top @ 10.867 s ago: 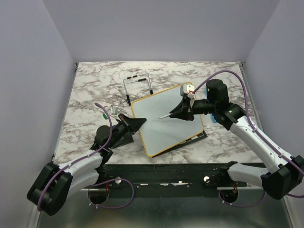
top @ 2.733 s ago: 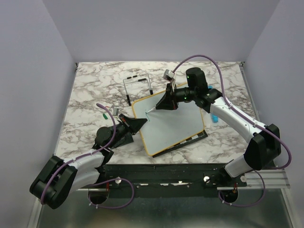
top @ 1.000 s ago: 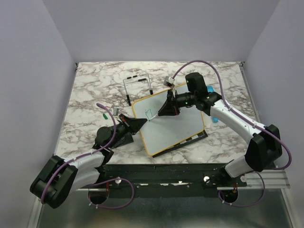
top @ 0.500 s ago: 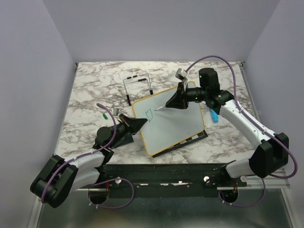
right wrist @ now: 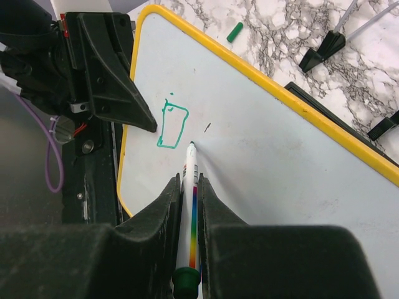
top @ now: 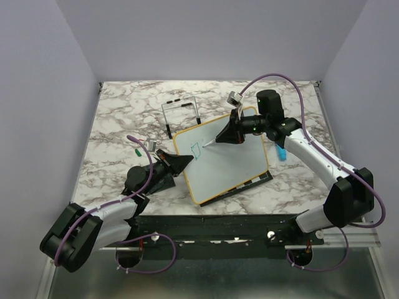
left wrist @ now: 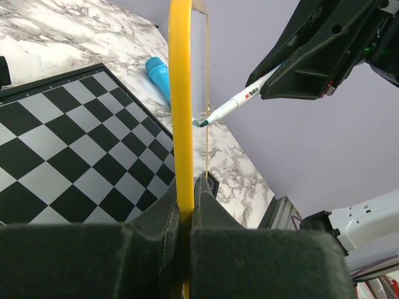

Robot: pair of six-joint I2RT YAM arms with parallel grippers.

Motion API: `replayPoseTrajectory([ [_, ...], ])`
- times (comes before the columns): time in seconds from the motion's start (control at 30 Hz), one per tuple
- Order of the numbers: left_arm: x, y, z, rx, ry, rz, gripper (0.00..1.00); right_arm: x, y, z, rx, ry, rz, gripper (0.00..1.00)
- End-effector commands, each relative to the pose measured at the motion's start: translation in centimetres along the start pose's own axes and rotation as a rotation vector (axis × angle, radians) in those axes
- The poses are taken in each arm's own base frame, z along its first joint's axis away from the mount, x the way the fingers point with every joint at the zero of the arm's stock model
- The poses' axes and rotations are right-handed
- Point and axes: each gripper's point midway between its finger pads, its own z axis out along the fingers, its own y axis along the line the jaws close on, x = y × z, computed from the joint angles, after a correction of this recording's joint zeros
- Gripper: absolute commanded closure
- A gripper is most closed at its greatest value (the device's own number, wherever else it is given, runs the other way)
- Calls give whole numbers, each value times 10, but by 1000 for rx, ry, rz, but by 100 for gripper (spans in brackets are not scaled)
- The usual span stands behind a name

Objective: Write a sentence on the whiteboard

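The whiteboard, white with a yellow frame, is propped at a tilt in the middle of the table. My left gripper is shut on its left frame edge. My right gripper is shut on a white marker with a rainbow stripe. The marker tip is at the board's surface, just right of a teal-green boxy letter. That letter is all that shows of the sentence. A small dark tick lies beside it.
A black-and-white chessboard lies under the whiteboard, its corner showing at the front right. A black wire stand is behind the board. A blue bottle lies to its right and a green cap to its left.
The board was blank at first. A teal-green letter has been drawn near its left edge. In the last half second the right gripper shifted slightly, with the tip right of the letter.
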Motion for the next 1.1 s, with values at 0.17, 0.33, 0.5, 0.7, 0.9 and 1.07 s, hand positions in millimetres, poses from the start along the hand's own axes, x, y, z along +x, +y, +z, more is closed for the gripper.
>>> replayPoseTrajectory([
  [0.17,16,10,-5,-6,58,95,100,-6,0,4,-22,-17,-2,99],
  [0.33,15,10,-5,-6,56,95,100,1,-3,5,-15,-6,7,99],
  [0.5,16,10,-5,-6,56,95,100,7,-2,4,-13,2,9,99],
  [0.7,15,11,-6,-11,53,98,100,18,1,2,-20,22,14,99],
  [0.9,16,12,-6,-13,55,97,100,31,5,1,-30,44,26,99],
  [1.07,16,12,-5,-12,56,94,100,31,7,1,-38,42,24,99],
])
